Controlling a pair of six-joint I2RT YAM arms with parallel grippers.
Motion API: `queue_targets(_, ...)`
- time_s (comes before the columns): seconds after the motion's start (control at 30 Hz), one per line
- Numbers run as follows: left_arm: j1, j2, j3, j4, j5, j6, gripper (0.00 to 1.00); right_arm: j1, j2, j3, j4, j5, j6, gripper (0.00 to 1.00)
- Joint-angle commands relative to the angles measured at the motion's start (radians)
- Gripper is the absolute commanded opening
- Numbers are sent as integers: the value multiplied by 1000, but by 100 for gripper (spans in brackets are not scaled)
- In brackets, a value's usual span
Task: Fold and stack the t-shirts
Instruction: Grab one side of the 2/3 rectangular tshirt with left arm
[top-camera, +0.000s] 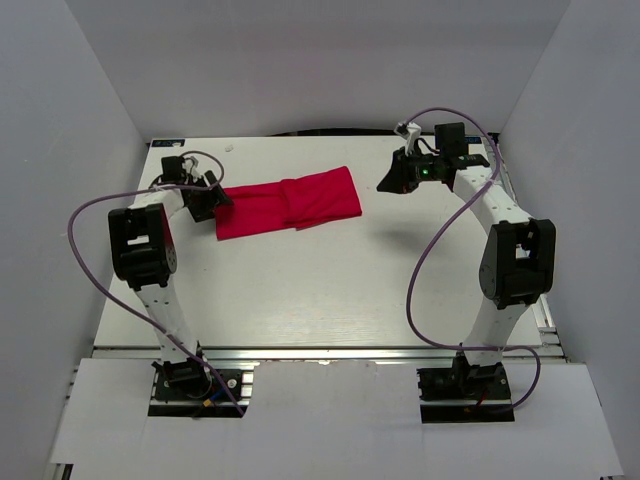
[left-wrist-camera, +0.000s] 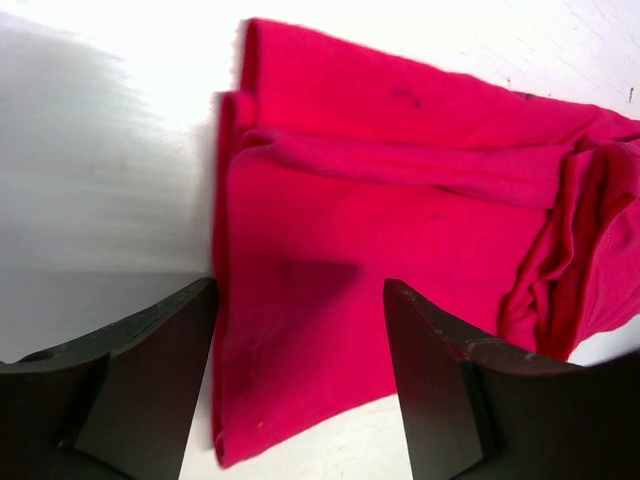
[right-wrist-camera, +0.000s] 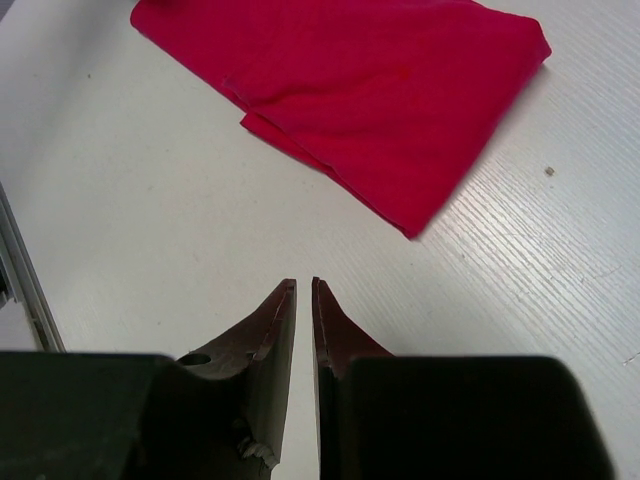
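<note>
Left tool straddles t-shirt (perhaps touching).

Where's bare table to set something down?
Widest: the table on the near side of the t-shirt. A narrower gap lies between its right end and the right gripper. Crowded at its left end, under the left gripper.

No writing, brand, number or sign can be read in any view: the red t-shirt shows only plain cloth on every side seen, and the pale worktop bears nothing legible
</note>
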Motion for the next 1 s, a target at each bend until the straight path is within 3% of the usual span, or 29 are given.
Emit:
queue_targets(0.0,-34,49,7,-47,-36,28,77,-9,-12,5,26,-29,11,18)
queue_targets(0.3,-56,70,-11,-39,13,20,63,-20,-10,2,28,-32,19,18)
queue_targets(0.9,-60,-37,53,-15,48,-56,0,-31,-25,-30,42,-43,24,18)
queue_targets(0.97,-63,-59,72,-10,76,-73,0,-35,-30,-39,46,-45,24,17)
